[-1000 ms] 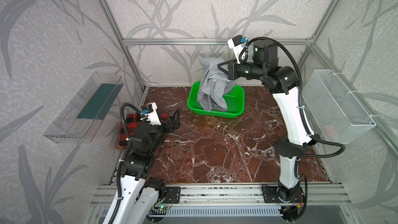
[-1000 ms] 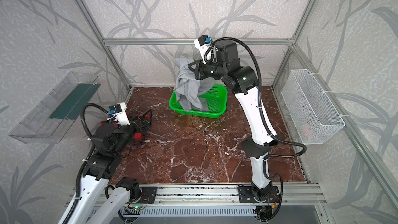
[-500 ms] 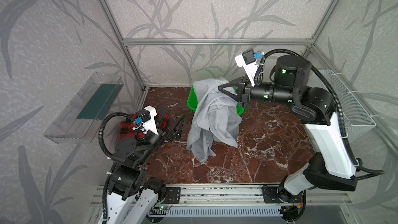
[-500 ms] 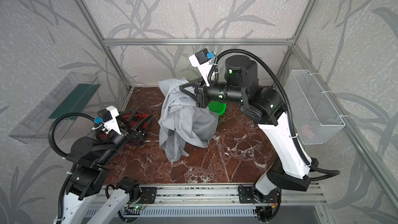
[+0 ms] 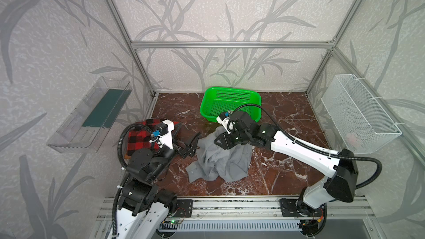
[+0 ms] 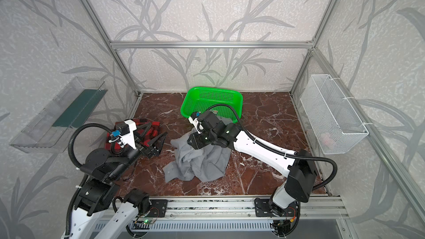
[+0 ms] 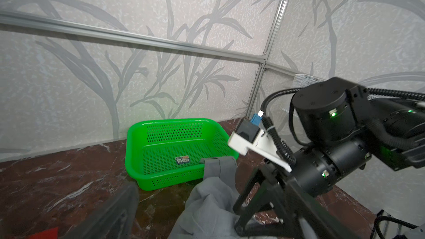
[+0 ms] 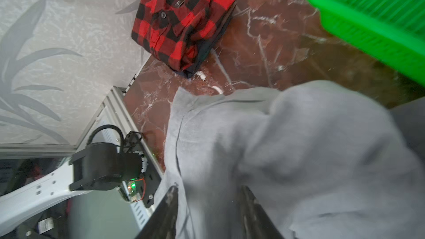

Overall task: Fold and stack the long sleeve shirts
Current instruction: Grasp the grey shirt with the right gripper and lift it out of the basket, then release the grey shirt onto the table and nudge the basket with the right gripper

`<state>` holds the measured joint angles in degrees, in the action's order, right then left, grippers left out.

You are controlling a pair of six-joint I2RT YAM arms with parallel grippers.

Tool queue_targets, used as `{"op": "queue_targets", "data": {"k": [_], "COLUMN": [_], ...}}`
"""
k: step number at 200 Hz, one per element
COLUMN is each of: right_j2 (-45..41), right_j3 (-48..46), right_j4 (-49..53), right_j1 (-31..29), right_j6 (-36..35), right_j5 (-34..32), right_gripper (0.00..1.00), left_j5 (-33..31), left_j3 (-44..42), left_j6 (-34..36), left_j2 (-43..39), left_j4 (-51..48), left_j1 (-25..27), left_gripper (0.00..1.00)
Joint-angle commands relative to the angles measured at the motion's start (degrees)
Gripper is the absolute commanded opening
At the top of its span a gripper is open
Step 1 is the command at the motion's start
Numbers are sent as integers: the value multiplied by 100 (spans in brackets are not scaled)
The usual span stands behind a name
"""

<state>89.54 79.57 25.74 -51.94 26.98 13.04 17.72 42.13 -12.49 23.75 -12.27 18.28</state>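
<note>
The grey long sleeve shirt (image 5: 220, 164) (image 6: 200, 164) lies crumpled mid-table. One cuff (image 7: 217, 164) rests on the green basket's near rim. My right gripper (image 5: 219, 143) (image 6: 192, 142) (image 8: 210, 203) is well above the heap's far edge. It is open, and grey cloth shows between and below its two fingers. The red-and-black plaid shirt (image 5: 138, 134) (image 8: 179, 19) lies folded at the table's left edge, partly hidden by my left arm. My left gripper (image 5: 195, 145) (image 6: 161, 144) is wide open and empty, just left of the grey shirt.
The green basket (image 5: 230, 90) (image 6: 213, 88) (image 7: 138, 157) stands at the back centre and holds only a small label (image 7: 182, 159). A white wire basket (image 5: 358, 111) hangs on the right wall. A clear tray (image 5: 92, 116) hangs on the left wall.
My right arm carried the hanging grey shirt out of the basket and down onto the table, then its jaws parted. My left arm turned its open gripper toward the shirt.
</note>
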Motion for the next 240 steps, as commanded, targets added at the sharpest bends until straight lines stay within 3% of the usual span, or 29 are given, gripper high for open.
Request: {"op": "queue_targets", "data": {"k": [1,27,69,96,139,187,206,220,240], "right_j2": [-357,-98,790,1750,2765,2964,2565,2201,1798], "right_j3": [203,384,547,971,1748,1504,711,-14,-599], "right_j4": [-183,264,199,149,427,139,-359,-1048,-1250], "right_j1": [753,1825,3229,3539,3596,3772,3981,4137,4360], "right_j6": [20,-130,131,270,337,825,1407,1795,2201], "right_j5": [-543,-724,-1033,-789,-1009,-1252,-1526,-1618,-1734], "right_gripper": [57,72,74,73,71,41,24,16,7], "left_j5": [-407,-318,-441,-511,-664,-701,-686,-690,-664], "left_j3": [-224,-487,-631,-658,-715,-733,-714,-705,-697], "left_j6": [-148,-585,-663,-538,-398,-315,-302,-289,-289], "left_j2": [94,372,659,670,675,786,850,885,924], "left_j4": [-23,254,254,138,-77,-72,-73,-65,-41], "left_j1": [17,17,37,44,46,52,52,48,44], "left_gripper": [99,99,99,99,99,99,99,99,99]}}
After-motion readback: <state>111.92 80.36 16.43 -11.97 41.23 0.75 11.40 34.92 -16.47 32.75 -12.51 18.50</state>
